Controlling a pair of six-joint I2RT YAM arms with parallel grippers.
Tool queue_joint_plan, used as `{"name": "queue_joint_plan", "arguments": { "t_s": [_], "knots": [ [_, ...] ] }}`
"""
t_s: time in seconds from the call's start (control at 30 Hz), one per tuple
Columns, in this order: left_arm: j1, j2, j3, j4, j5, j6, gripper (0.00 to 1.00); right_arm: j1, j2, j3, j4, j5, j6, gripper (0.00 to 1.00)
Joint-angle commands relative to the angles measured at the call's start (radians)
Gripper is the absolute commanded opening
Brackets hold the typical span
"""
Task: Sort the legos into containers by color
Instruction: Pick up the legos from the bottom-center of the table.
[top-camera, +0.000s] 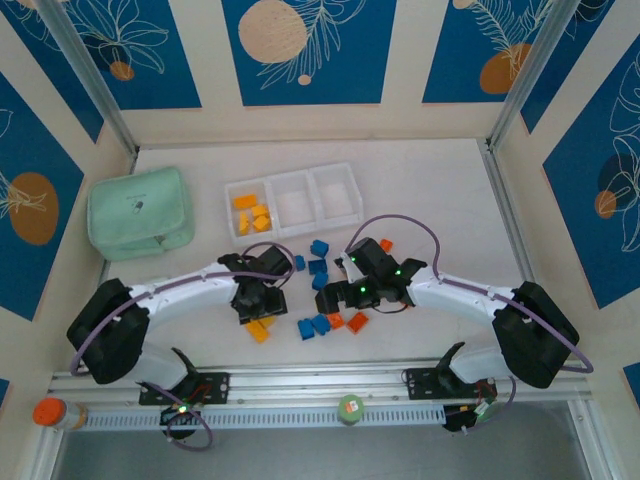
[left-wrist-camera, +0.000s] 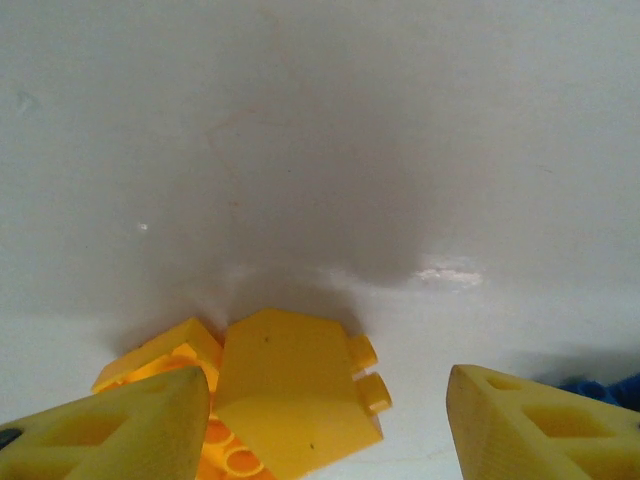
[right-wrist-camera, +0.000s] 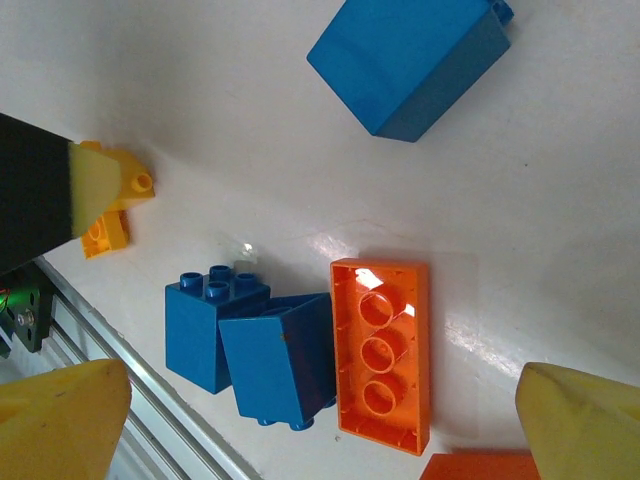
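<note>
The white three-compartment tray (top-camera: 330, 172) sits at the back, with several yellow-orange bricks (top-camera: 251, 214) in its left compartment. My left gripper (top-camera: 258, 310) (left-wrist-camera: 330, 430) is open just above the table, its jaws wide around a yellow sloped brick (left-wrist-camera: 290, 385) that rests on another yellow brick (left-wrist-camera: 160, 355). My right gripper (top-camera: 342, 298) (right-wrist-camera: 325, 430) is open over an upside-down red-orange plate brick (right-wrist-camera: 382, 355) and two blue bricks (right-wrist-camera: 215, 325) (right-wrist-camera: 280, 365). More blue bricks (top-camera: 319, 266) and red-orange bricks (top-camera: 357, 322) lie scattered between the arms.
A mint-green pouch (top-camera: 140, 212) lies at the back left. The tray's middle and right compartments look empty. The metal rail (top-camera: 320, 385) runs along the near edge, close in front of the bricks. Another blue brick (right-wrist-camera: 410, 60) lies farther out from the right gripper.
</note>
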Motion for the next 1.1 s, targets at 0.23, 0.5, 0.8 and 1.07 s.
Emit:
{"name": "queue_joint_plan", "arguments": {
  "t_s": [0.23,0.5,0.8,1.07],
  "knots": [
    [-0.026,0.052,-0.010,0.017,-0.027,-0.034,0.60,-0.012,-0.025,0.003,0.002,-0.011,-0.001,0.99],
    [-0.031,0.067,0.000,0.043,-0.019,-0.032,0.46,-0.017,-0.027,0.005,-0.002,-0.013,-0.004,0.99],
    [-0.030,0.034,0.019,0.000,-0.042,-0.022,0.39,-0.025,-0.032,0.014,-0.013,-0.012,-0.013,0.99],
    [-0.030,0.017,0.044,-0.026,-0.049,-0.002,0.40,-0.028,-0.038,0.023,-0.023,-0.009,-0.021,0.99]
  ]
}}
